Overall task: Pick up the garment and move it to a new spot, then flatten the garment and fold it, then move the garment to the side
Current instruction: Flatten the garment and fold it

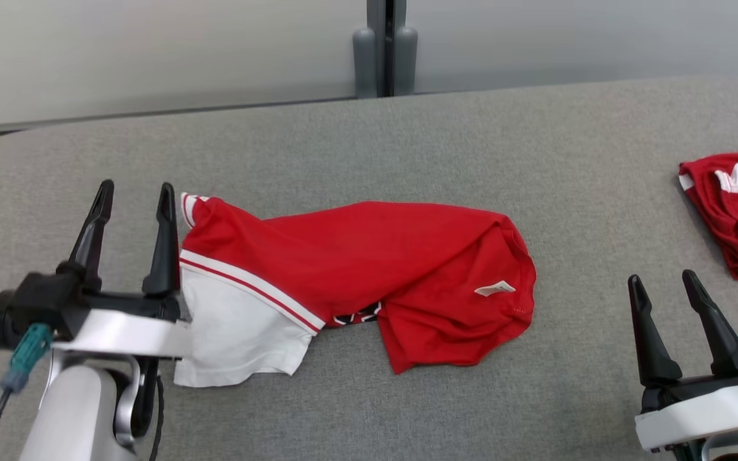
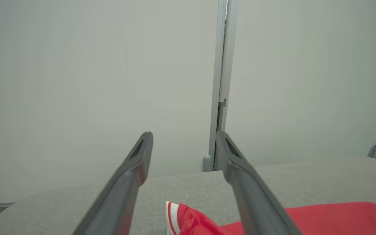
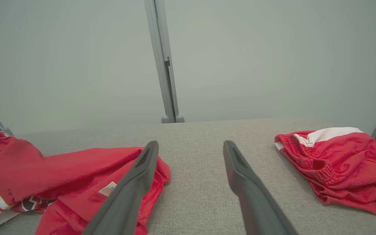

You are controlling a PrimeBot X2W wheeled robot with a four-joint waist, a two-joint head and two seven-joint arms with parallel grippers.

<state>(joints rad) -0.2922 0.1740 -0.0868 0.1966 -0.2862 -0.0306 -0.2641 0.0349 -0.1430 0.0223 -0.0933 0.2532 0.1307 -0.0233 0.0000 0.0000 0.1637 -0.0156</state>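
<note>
My left pincer, right pincer: spread, empty. Crumpled red-and-white fabric garment, grey table: likely flattening step; next, pinch its edges.

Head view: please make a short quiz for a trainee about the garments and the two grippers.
1. True or false: the left gripper grips the red and white garment.
2. Where does the second red garment lie on the grey table? A) at the far right B) at the far left C) under the first one
3. Fill in: the right gripper is ___, holding nothing.
Key: 1 false; 2 A; 3 open.
</note>
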